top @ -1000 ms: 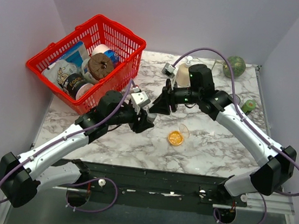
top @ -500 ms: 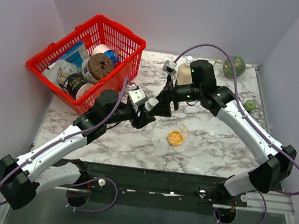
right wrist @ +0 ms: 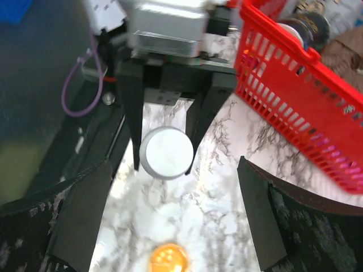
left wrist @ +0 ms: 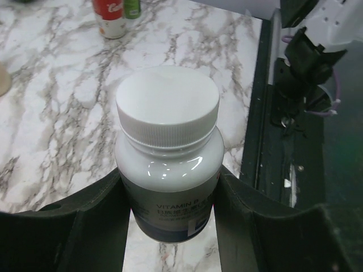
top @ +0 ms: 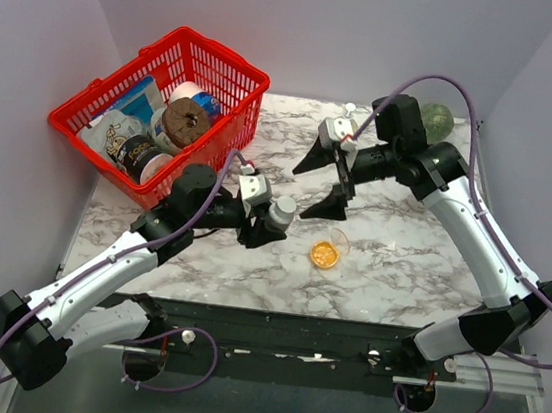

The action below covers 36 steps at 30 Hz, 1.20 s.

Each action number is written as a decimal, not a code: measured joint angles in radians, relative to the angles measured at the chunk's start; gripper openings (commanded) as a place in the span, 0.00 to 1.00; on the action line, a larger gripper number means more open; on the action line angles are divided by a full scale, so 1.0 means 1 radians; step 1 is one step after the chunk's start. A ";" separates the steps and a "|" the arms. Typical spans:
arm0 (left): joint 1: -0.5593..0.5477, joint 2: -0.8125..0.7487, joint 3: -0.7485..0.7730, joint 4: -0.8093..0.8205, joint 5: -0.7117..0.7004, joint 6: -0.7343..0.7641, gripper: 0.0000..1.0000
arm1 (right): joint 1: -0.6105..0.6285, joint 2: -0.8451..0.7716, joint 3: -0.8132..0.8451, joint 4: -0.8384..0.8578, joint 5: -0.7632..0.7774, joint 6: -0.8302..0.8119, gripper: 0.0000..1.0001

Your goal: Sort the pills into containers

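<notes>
My left gripper (top: pixel 272 224) is shut on the white pill bottle (top: pixel 280 211), which stands upright with its white cap on. In the left wrist view the bottle (left wrist: pixel 168 153) fills the gap between the fingers (left wrist: pixel 96 226), dark label band low. My right gripper (top: pixel 317 187) hangs open above and behind the bottle, holding nothing. From the right wrist view I look down on the cap (right wrist: pixel 166 153), with the pills (right wrist: pixel 168 259) below it. The orange pills (top: pixel 324 255) lie in a small round orange dish on the marble, with the clear round dish (top: pixel 339 242) at their far right side.
A red basket (top: pixel 234 72) full of groceries stands at the back left, its wall (right wrist: pixel 295 107) close beside the bottle. A beige pump bottle (top: pixel 349 109) and a green round object (top: pixel 438 119) stand at the back. A red-labelled can (left wrist: pixel 110 20) shows in the left wrist view.
My right gripper has opened wide and drawn up and back, away from the bottle. The left gripper has kept its hold and shifted the bottle slightly right and nearer.
</notes>
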 measured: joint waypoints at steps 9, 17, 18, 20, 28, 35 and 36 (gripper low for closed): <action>0.001 0.041 0.040 -0.063 0.201 0.011 0.00 | 0.032 0.163 0.201 -0.367 -0.052 -0.542 0.85; 0.005 0.071 0.040 -0.093 0.234 0.024 0.00 | 0.063 0.174 0.190 -0.419 -0.052 -0.583 0.79; 0.005 0.073 0.042 -0.095 0.235 0.026 0.00 | 0.064 0.174 0.188 -0.422 -0.052 -0.583 0.79; 0.005 0.074 0.042 -0.098 0.235 0.028 0.00 | 0.065 0.174 0.182 -0.424 -0.052 -0.583 0.78; 0.005 0.075 0.059 -0.110 0.235 0.032 0.00 | 0.084 0.164 0.121 -0.438 -0.053 -0.585 0.73; 0.006 0.075 0.068 -0.106 0.235 0.032 0.00 | 0.089 0.151 0.117 -0.439 -0.053 -0.583 0.51; 0.006 0.075 0.068 -0.107 0.236 0.033 0.00 | 0.089 0.151 0.117 -0.439 -0.053 -0.582 0.49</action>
